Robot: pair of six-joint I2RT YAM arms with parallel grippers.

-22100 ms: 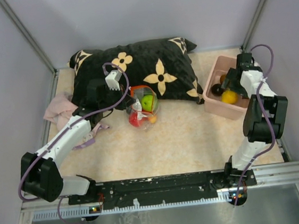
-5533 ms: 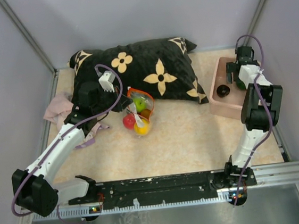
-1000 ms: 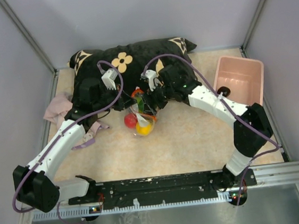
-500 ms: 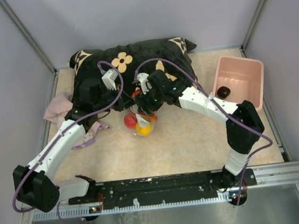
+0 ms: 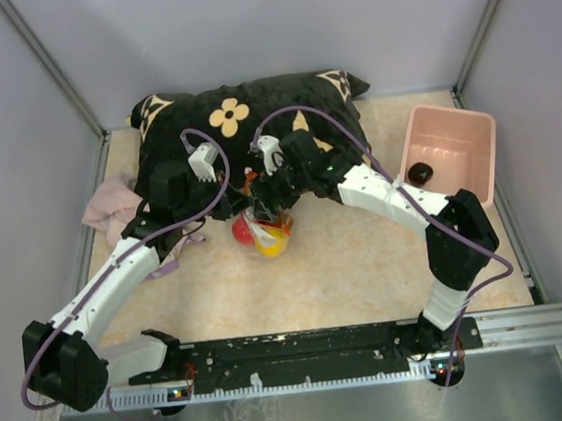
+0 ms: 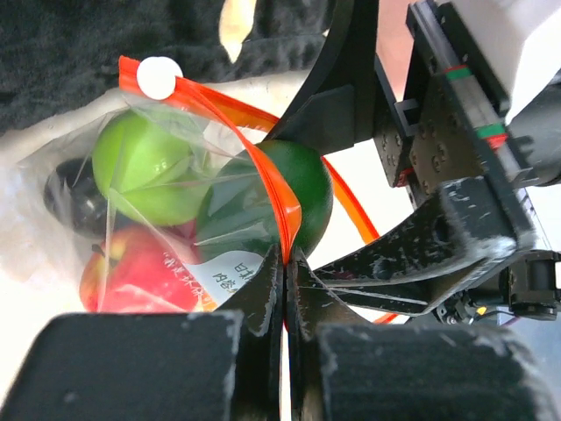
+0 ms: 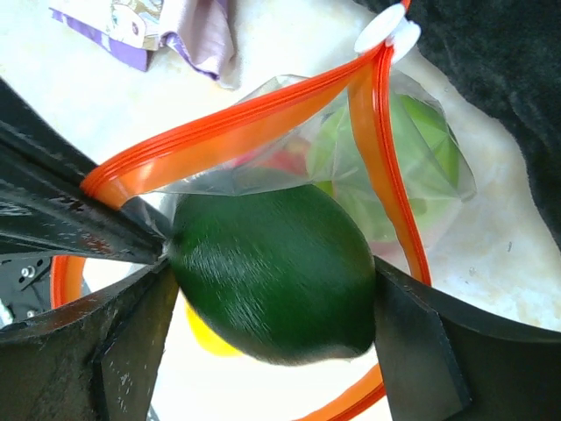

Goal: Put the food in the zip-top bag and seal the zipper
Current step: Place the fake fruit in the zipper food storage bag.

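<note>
The clear zip-top bag [image 5: 263, 234] lies in front of the pillow and holds a light green fruit [image 6: 145, 167], a red apple [image 6: 123, 274], a yellow fruit [image 7: 203, 338] and a dark piece [image 6: 68, 195]. My left gripper [image 6: 286, 267] is shut on the red-orange zipper [image 6: 263, 167] and holds the mouth open; it also shows in the top view [image 5: 235, 207]. My right gripper [image 7: 272, 303] has its fingers around a dark green fruit [image 7: 272, 267] at the bag's open mouth, and it also shows from above [image 5: 263, 200]. The white slider [image 7: 386, 31] sits at the strip's far end.
A black pillow with cream flowers [image 5: 282, 120] lies right behind the bag. The pink bin [image 5: 459, 131] at the right holds one dark piece [image 5: 420, 172]. Pink cloth [image 5: 109, 203] lies at the left. The two grippers' fingers are close together at the bag.
My right gripper has moved left and up with the dark green fruit into the bag's mouth. My left arm has shifted slightly nearer, still holding the zipper.
</note>
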